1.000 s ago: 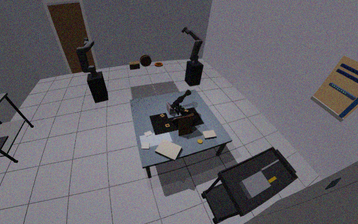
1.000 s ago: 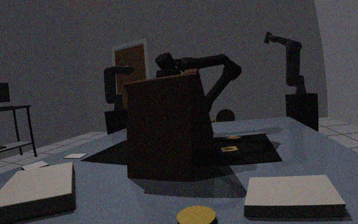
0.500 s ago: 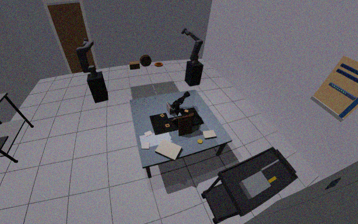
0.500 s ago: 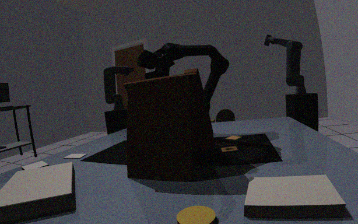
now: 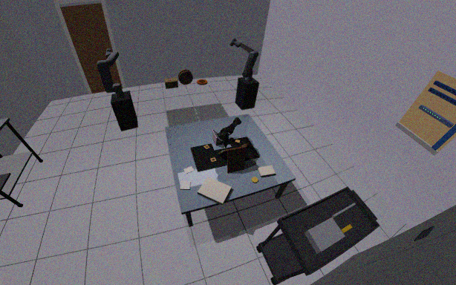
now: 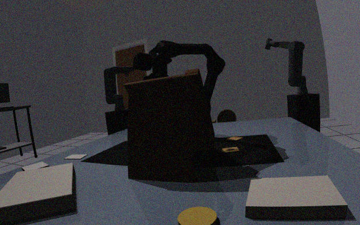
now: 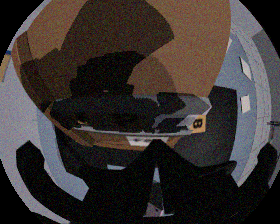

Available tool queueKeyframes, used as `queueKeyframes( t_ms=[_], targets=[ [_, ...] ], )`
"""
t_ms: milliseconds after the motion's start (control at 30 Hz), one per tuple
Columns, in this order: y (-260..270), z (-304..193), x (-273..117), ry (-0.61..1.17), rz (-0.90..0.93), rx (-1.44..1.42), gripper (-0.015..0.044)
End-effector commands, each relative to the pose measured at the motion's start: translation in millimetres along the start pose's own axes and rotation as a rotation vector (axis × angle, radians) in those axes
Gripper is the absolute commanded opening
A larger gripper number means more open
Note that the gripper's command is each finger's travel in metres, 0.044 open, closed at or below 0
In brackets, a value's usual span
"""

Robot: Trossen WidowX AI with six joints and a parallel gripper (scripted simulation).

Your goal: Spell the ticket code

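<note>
Hand (image 7: 156,143) shut, holding nothing; brown board (image 5: 236,159) (image 6: 170,129) (image 7: 201,45) stands before it.

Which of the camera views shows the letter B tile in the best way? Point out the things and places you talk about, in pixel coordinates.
The wrist view: there the B tile (image 7: 198,123) is large enough that its letter reads, turned on its side. The top view shows small tiles on the black mat (image 5: 201,161), the exterior view two flattened ones, but no letter is readable in either.

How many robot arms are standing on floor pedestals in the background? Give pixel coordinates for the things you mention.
2: one arm (image 5: 105,72) (image 6: 109,85) by the brown door (image 5: 88,41) (image 6: 124,60), another arm (image 5: 249,64) (image 6: 296,64) farther right in the top and exterior views.
</note>
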State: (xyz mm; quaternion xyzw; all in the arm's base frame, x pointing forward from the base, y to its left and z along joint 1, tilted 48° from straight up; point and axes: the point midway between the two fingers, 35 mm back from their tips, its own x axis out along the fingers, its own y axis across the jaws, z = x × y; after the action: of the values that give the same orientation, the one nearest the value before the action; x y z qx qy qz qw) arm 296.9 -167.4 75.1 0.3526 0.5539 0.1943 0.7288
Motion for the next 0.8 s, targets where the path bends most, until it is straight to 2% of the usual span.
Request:
queueKeyframes(
  t_ms=[0,767],
  targets=[
    [-0.4,0.6,2.1,0.006,0.0,-0.004,0.0],
    [0.1,8.3,10.6,0.005,0.0,-0.004,0.0]
  ],
)
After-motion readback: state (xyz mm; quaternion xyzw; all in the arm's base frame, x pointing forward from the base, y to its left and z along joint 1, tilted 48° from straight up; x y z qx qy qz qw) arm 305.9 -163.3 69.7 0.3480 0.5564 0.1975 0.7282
